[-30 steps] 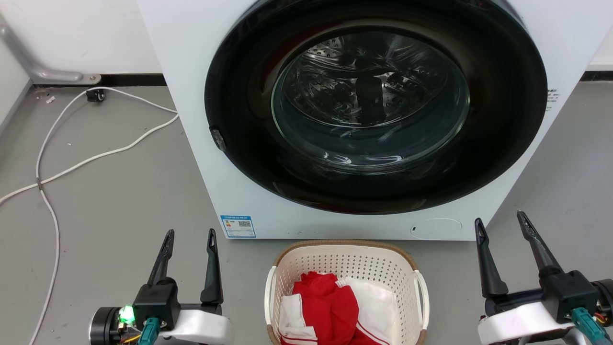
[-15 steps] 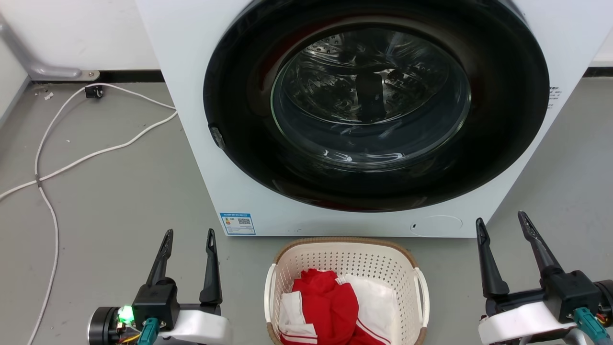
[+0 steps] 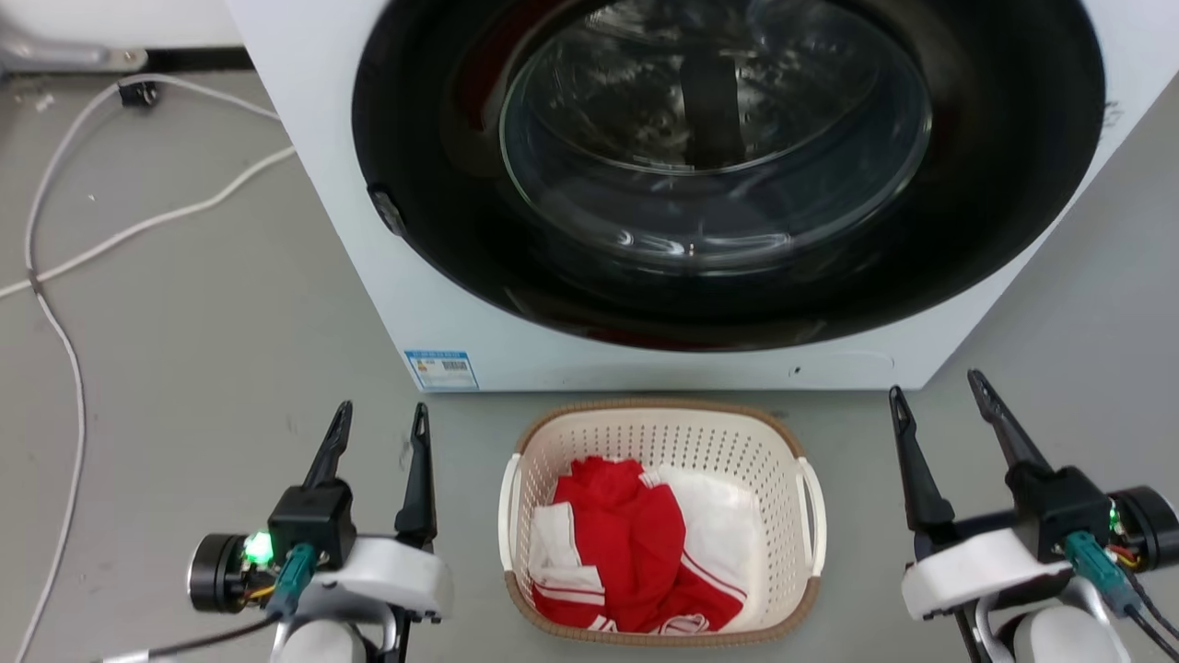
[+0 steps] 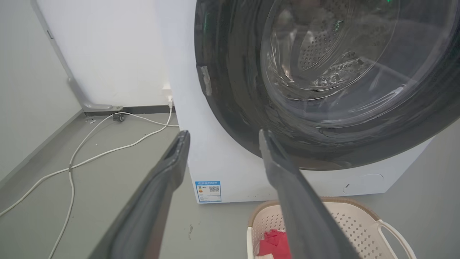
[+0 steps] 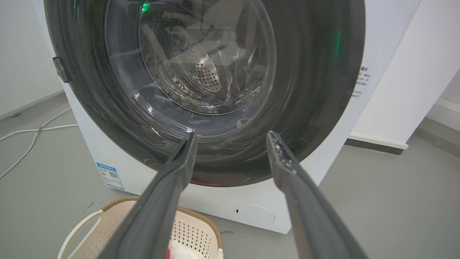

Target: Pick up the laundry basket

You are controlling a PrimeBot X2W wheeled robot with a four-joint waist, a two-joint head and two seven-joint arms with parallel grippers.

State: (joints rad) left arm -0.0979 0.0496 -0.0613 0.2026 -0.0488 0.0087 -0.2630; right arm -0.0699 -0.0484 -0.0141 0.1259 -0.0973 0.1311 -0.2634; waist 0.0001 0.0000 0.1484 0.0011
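Laundry basket (image 3: 663, 440) sits on the floor (image 3: 212, 368), just in front of the washing machine (image 3: 405, 295), with red and white clothes (image 3: 636, 552) inside. Left pincer (image 3: 383, 410) and right pincer (image 3: 934, 385) flank it, both spread wide and holding nothing. They stand clear of its 2 white handles (image 3: 815, 502), likely placed for a 2-sided lift.
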